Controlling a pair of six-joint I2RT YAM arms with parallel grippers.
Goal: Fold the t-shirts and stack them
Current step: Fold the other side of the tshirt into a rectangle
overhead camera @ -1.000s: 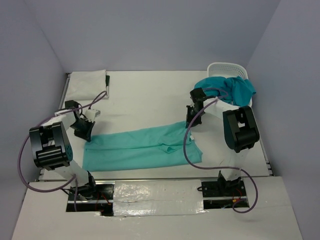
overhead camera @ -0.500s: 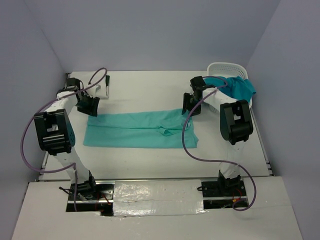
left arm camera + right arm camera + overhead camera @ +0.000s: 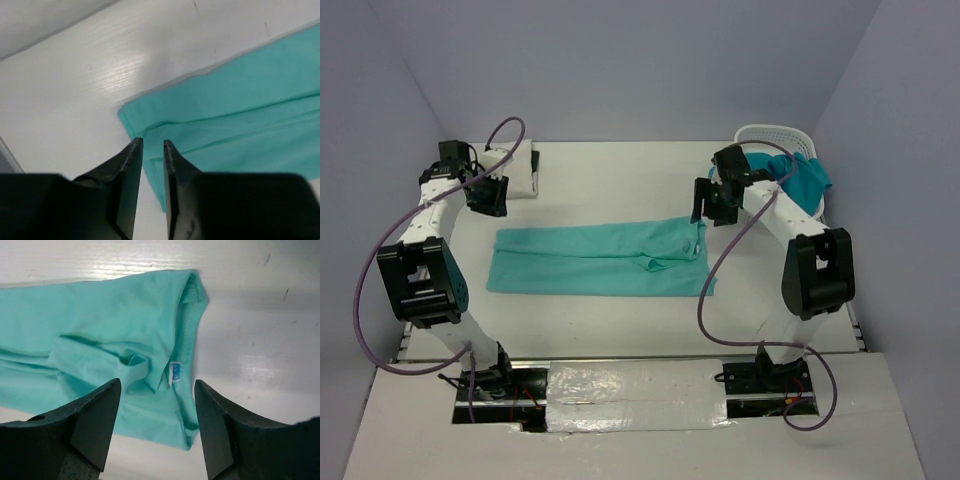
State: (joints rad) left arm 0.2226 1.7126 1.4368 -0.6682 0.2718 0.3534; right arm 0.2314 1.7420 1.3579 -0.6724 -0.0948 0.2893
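Quick rundown of your desk (image 3: 620, 180) right now. The mint tee (image 3: 595, 262) is lying flat in the middle of it, folded lengthwise into one long strip. Its long axis runs left to right, pretty much parallel to the near edge of the desk.

The neck end points right. In the right wrist view you can see the collar opening and a little label (image 3: 175, 371) at that end. A tucked sleeve makes a small bump just inside it. The other end points left, and one of its corners shows up in the left wrist view. The near right corner of the strip pokes out a bit past the rest.

Your left jaws are hovering just off the far left corner of the strip, above bare desk. They're only slightly parted, with a narrow slit between them and nothing in it. Your right jaws are over the neck end, spread wide and also holding nothing. The cloth is below them, not between them.

Other stuff:
- A white tee (image 3: 520, 170) sits folded in the far left corner, only partly in view from the top camera.
- A teal tee (image 3: 805, 180) is draped over the white basket (image 3: 765, 133) in the far right corner, apart from the strip.
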